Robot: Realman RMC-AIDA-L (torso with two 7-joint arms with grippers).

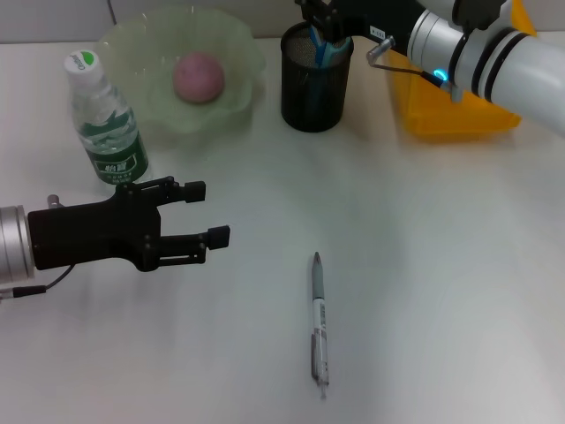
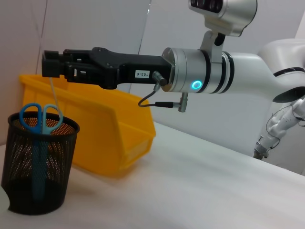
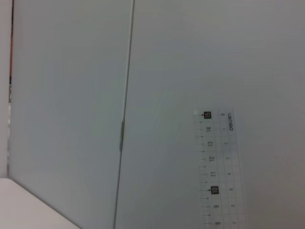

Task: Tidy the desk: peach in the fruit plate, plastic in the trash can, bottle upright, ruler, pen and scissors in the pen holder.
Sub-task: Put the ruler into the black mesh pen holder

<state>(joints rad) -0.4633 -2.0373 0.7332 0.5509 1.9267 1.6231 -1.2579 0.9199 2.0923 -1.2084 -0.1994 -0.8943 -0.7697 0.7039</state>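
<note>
The right gripper (image 2: 52, 71) was clamped on the clear ruler (image 3: 219, 169) above the black mesh pen holder (image 1: 315, 84), scissors (image 2: 40, 119) inside. The left gripper (image 1: 207, 214) hovered released over open desk (image 1: 424, 265). The slim pen (image 1: 319, 316) lay unobstructed mid-desk.
</note>
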